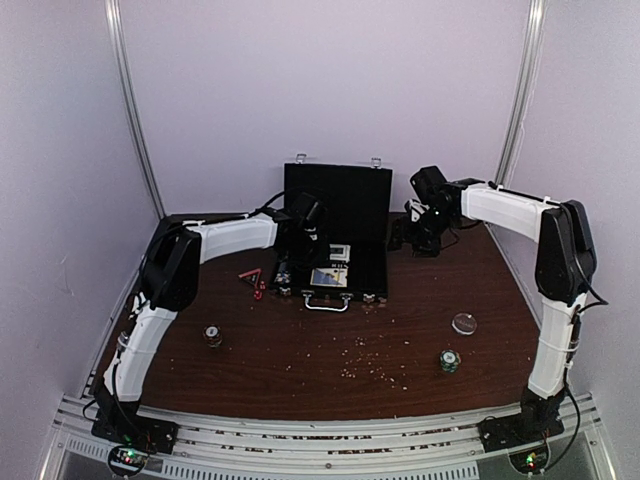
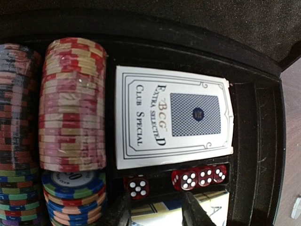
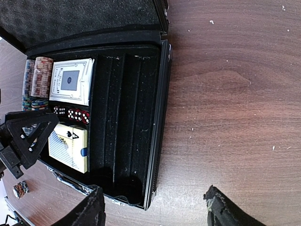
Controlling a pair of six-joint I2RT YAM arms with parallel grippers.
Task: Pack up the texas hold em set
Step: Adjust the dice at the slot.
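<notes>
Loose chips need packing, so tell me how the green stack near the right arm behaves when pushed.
The green stack probably consists of loose discs, so a side push may shear it apart. Any chip tipped on edge would likely roll across the smooth table.

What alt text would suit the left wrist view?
Close-up into an open black case: rows of striped poker chips on the left, a boxed card deck in the middle, four red dice below it. The left gripper, partly open, hangs over a second deck at the bottom edge.

Pale lilac walls [image 1: 330, 80] with two metal corner posts [image 1: 130, 110] enclose a dark wood-grain table [image 1: 300, 340] speckled with crumbs [image 1: 372, 362].
</notes>
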